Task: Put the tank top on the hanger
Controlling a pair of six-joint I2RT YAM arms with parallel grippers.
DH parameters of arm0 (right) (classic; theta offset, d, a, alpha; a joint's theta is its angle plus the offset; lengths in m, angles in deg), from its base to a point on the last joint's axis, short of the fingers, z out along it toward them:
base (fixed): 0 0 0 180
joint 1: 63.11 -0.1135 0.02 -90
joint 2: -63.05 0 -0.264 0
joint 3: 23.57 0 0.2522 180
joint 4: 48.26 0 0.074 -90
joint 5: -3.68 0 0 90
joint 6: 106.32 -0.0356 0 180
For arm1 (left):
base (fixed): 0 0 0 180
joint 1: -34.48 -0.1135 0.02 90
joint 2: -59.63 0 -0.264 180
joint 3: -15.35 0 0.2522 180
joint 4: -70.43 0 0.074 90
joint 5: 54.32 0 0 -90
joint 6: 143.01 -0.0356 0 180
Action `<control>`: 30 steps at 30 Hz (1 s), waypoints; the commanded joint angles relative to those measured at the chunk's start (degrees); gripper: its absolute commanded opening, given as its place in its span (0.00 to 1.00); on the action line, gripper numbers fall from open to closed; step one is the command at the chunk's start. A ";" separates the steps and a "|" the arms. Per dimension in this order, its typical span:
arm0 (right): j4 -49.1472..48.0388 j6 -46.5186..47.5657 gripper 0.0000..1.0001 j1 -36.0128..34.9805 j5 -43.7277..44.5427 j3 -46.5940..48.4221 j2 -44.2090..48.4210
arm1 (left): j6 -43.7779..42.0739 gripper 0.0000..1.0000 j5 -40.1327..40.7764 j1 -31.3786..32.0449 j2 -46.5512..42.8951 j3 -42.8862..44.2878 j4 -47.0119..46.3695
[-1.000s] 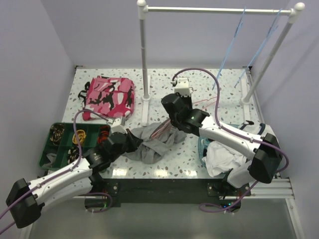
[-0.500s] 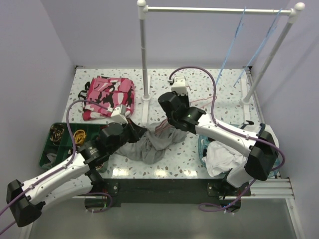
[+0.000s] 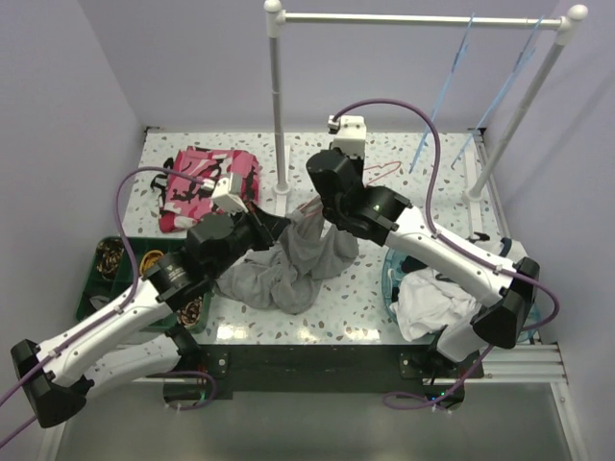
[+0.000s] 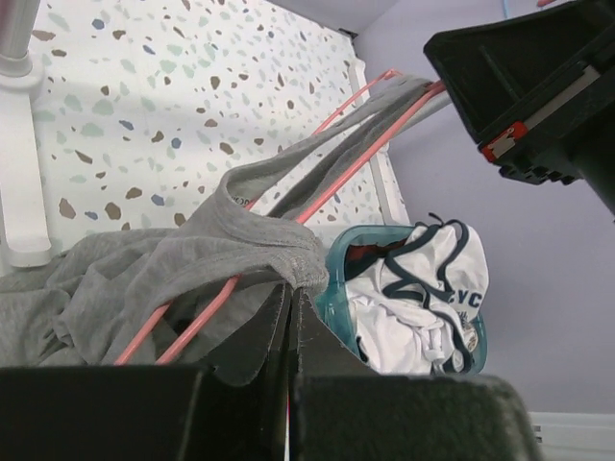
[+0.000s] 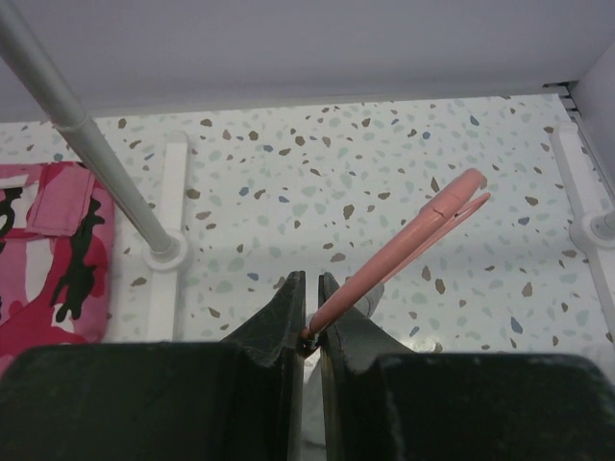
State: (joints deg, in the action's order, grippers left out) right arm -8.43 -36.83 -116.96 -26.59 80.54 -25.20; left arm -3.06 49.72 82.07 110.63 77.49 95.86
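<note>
Above the middle of the speckled white table [image 3: 370, 303], my left gripper [image 4: 291, 300] was clamped shut on the neckline hem of the plain grey sleeveless soft-fabric tank top [image 3: 288, 274], which hung bunched between my two arms. My right gripper [image 5: 309, 327], its jaws nearly touching, pinched one wire of the thin pink triangular wire hanger [image 5: 408, 235], held tilted off the table. From my left wrist, the hanger's pink wires ran under a grey shoulder strap, near a teal basket [image 4: 332, 279] holding a white garment with dark lettering [image 4: 413, 303].
</note>
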 commanded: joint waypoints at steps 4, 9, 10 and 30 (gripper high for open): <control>1.35 -3.74 0.00 -2.58 0.22 0.89 0.10 | -4.25 0.02 1.60 -1.71 1.03 7.42 -1.82; 2.14 -3.57 0.00 -3.81 -0.13 2.90 0.18 | -6.09 0.07 0.90 -3.03 1.20 9.27 -1.11; 2.41 -2.70 0.00 -3.99 -0.05 3.69 0.01 | -6.36 0.08 0.46 -3.03 1.38 9.54 -0.07; 4.87 2.49 0.00 -4.87 -0.93 7.04 1.15 | -33.16 0.57 -9.81 -3.12 6.20 18.95 17.26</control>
State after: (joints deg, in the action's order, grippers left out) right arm -3.49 -35.52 -121.46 -27.58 85.08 -25.81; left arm -28.59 45.44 79.19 112.97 96.90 109.25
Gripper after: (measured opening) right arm 0.102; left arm 0.573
